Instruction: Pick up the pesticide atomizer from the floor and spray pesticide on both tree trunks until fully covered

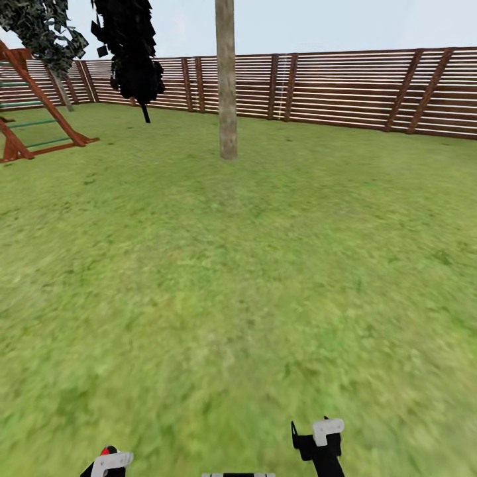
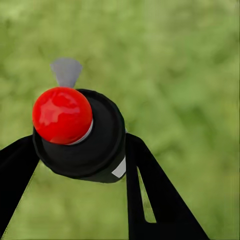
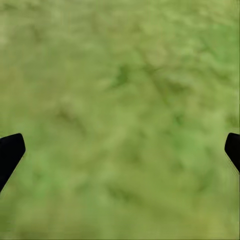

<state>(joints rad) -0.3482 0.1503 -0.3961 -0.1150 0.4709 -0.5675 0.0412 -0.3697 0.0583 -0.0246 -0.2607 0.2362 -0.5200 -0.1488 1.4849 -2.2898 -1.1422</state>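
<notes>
- My left gripper [image 2: 80,150] clamps the pesticide atomizer [image 2: 82,135], red cap up, above the grass [image 2: 190,75].
- My right gripper [image 3: 120,150] hangs spread wide, holding nothing.
- A tree trunk [image 1: 226,86] stands ahead, before the fence [image 1: 371,89].

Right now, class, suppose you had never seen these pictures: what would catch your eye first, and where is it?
The red-capped black atomizer gripped between the left gripper's fingers stands out against the blurred grass. In the head view, a bare grey-beige tree trunk rises mid-lawn before the brown slatted fence, with a wooden play frame far left.
</notes>
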